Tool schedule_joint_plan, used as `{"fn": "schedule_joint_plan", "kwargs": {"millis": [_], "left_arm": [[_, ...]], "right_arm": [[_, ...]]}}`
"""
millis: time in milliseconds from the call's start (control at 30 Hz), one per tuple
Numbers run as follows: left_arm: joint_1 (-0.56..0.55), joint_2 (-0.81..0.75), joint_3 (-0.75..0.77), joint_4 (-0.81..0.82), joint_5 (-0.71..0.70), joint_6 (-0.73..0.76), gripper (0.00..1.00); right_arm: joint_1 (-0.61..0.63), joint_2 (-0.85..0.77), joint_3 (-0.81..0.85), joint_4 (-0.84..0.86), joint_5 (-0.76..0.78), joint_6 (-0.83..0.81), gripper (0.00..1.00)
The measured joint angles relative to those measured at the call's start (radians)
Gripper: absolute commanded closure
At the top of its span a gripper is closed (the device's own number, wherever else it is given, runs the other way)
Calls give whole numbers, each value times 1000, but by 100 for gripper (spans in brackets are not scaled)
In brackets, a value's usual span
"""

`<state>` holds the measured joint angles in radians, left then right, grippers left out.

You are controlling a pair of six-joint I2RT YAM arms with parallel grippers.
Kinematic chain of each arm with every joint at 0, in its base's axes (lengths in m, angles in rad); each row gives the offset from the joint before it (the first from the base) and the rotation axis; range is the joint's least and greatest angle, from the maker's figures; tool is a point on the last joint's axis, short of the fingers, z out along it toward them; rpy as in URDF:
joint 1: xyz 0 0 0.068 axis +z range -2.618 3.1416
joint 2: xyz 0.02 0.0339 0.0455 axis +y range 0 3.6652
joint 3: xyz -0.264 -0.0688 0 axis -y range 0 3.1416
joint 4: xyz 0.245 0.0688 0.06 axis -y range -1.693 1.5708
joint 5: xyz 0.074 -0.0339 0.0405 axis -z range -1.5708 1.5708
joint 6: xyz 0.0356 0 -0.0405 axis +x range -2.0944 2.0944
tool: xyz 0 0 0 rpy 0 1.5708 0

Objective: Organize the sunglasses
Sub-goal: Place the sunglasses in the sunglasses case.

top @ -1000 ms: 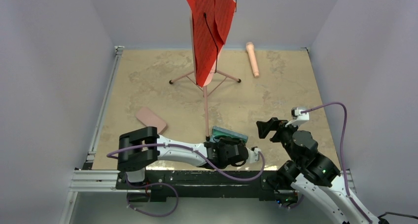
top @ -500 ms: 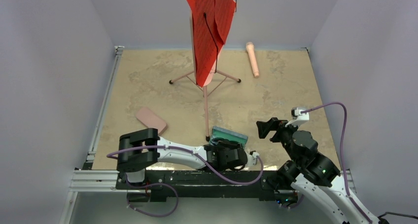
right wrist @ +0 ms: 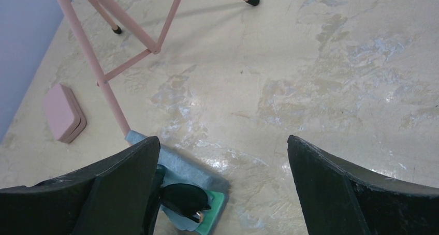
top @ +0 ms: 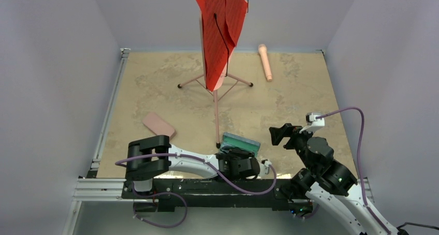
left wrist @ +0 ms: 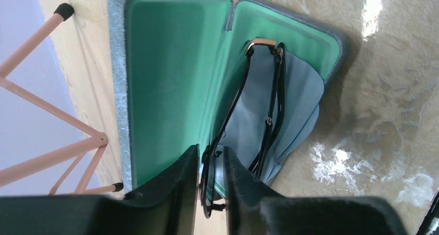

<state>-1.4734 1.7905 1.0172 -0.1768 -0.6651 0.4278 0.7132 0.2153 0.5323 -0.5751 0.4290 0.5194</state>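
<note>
Top external: left gripper sits low over the open grey-blue case at the worktop's near edge. The right gripper hangs just right of it.
Left wrist: the left gripper is opening around the black sunglasses, which lie inside the case.
Right wrist: right gripper spread wide.

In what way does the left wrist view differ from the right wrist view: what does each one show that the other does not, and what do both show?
Only the left wrist view shows the left gripper, opening around the frame of the black sunglasses, and their long thin arms lying inside the case. Only the right wrist view shows the pink case and the right gripper, open wide above the table. Both show the open grey-blue case with its green lining, the sunglasses in it, and the pink stand legs.
</note>
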Motion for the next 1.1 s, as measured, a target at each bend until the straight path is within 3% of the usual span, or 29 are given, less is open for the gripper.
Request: {"fn": "schedule_joint_plan", "kwargs": {"millis": [33, 67, 100, 533, 933, 1100], "left_arm": [[0, 3, 0, -3, 2, -3, 38], [0, 5, 0, -7, 5, -3, 7], [0, 8, 0, -12, 6, -15, 1], [0, -25, 18, -75, 18, -141, 0], [0, -198, -14, -72, 91, -240, 0], [0, -316, -95, -107, 127, -368, 0]], "right_arm": [[0, 0, 0, 0, 0, 0, 1], [0, 0, 0, 0, 0, 0, 1], [0, 0, 0, 0, 0, 0, 1], [0, 0, 0, 0, 1, 0, 1], [0, 19, 0, 12, -12, -16, 1], [0, 64, 0, 39, -82, -45, 3]]}}
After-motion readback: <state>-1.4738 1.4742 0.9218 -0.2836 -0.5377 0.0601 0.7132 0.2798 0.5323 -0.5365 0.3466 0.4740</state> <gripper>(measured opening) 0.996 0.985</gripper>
